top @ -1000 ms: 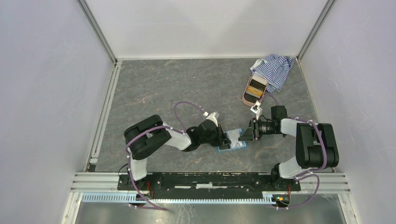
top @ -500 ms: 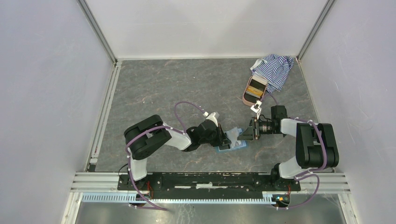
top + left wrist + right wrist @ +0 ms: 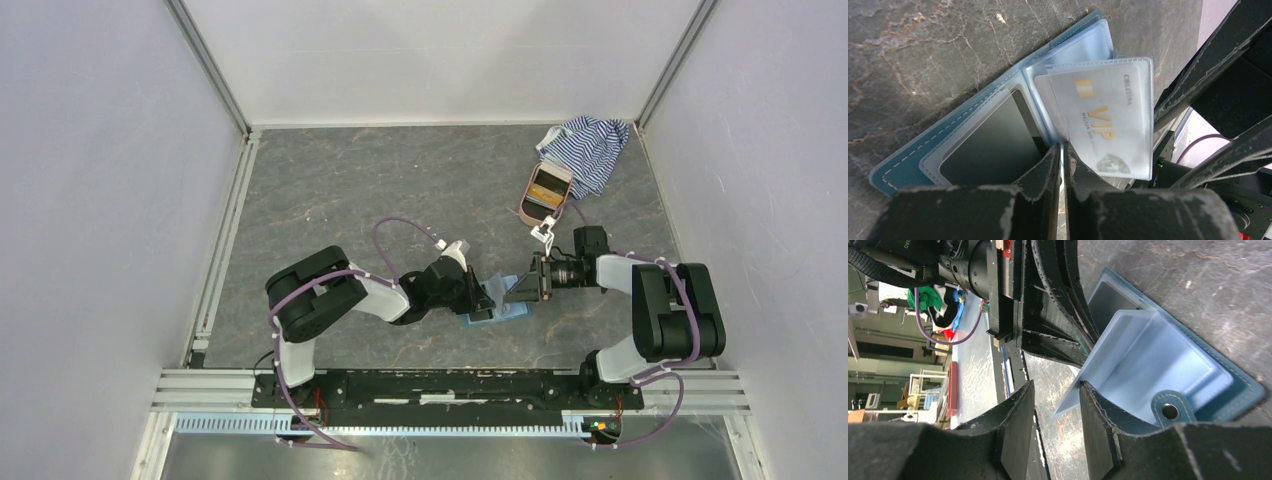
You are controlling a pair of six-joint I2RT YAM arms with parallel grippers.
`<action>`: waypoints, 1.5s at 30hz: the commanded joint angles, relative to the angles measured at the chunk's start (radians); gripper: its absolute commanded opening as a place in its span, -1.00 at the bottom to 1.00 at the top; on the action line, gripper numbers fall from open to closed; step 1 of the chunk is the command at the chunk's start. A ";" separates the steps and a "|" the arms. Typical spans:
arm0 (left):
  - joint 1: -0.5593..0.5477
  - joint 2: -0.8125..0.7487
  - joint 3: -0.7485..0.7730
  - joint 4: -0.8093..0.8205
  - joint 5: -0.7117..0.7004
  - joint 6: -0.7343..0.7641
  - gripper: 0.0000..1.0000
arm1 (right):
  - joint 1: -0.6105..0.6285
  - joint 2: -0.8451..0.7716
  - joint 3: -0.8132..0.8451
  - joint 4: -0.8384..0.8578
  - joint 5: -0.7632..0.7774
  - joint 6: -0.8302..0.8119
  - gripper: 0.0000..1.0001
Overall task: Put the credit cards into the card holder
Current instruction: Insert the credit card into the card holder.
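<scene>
The card holder (image 3: pixel 503 306) lies open between both arms; the left gripper (image 3: pixel 1062 148), closed, pins it near the spine, perhaps nipping a sleeve; the right gripper (image 3: pixel 1057 390), jaws apart, props a clear leaf (image 3: pixel 1148 350) upright to expose pockets; a VIP card (image 3: pixel 1105 117) sits sleeved.
</scene>
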 commanded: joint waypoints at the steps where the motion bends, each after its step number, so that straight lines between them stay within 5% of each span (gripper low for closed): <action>1: -0.008 0.011 -0.014 -0.092 -0.005 -0.018 -0.71 | 0.043 0.010 -0.002 0.030 -0.024 0.002 -0.11; 10: 0.011 -0.019 -0.059 -0.042 0.008 -0.044 -0.60 | 0.085 0.031 0.006 0.032 -0.006 -0.006 -0.13; 18: 0.037 -0.043 -0.116 0.039 0.032 -0.088 -0.35 | 0.113 0.065 0.014 0.021 -0.011 -0.019 -0.39; 26: 0.052 -0.040 -0.143 0.077 0.053 -0.111 -0.35 | 0.151 0.085 0.060 -0.088 -0.098 -0.137 -0.09; 35: 0.062 -0.038 -0.158 0.084 0.056 -0.124 -0.41 | 0.166 0.134 0.113 -0.168 -0.092 -0.228 -0.06; 40: 0.072 -0.042 -0.167 0.092 0.063 -0.129 -0.41 | 0.179 0.194 0.204 -0.395 -0.094 -0.477 -0.03; 45: 0.082 -0.068 -0.175 0.088 0.067 -0.125 -0.39 | 0.184 0.331 0.349 -0.809 -0.129 -0.961 -0.05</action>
